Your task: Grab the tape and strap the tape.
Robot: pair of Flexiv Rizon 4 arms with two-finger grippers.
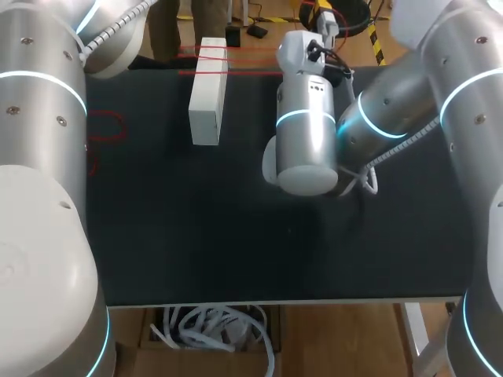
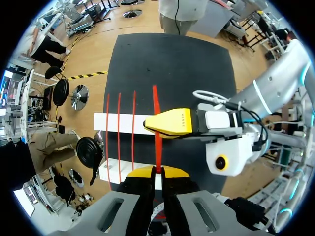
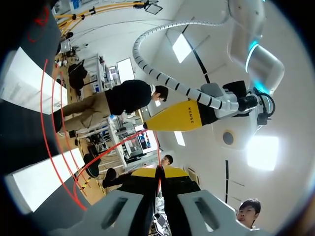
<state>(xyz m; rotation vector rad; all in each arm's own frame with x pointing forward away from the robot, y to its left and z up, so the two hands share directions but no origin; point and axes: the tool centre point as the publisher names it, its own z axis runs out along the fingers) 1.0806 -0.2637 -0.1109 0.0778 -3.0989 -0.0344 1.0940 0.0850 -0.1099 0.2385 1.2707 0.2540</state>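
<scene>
A long white box (image 1: pixel 208 90) lies on the black table (image 1: pixel 236 228) near its far edge, with several strands of thin red tape (image 1: pixel 236 53) across its far end. In the left wrist view my left gripper (image 2: pixel 157 171) is shut on a red tape strand (image 2: pixel 156 105) that runs ahead over the box (image 2: pixel 115 123). My right gripper (image 2: pixel 170 122) crosses just ahead of it, yellow fingers together. In the right wrist view my right gripper (image 3: pixel 158 172) is shut on a red strand (image 3: pixel 113 150) curving back to the box (image 3: pixel 37 184). My right arm (image 1: pixel 306 118) reaches to the far middle.
A loose loop of red tape (image 1: pixel 106 129) lies on the table at the left, beside my left arm (image 1: pixel 43 118). Bare black surface spreads across the middle and front of the table.
</scene>
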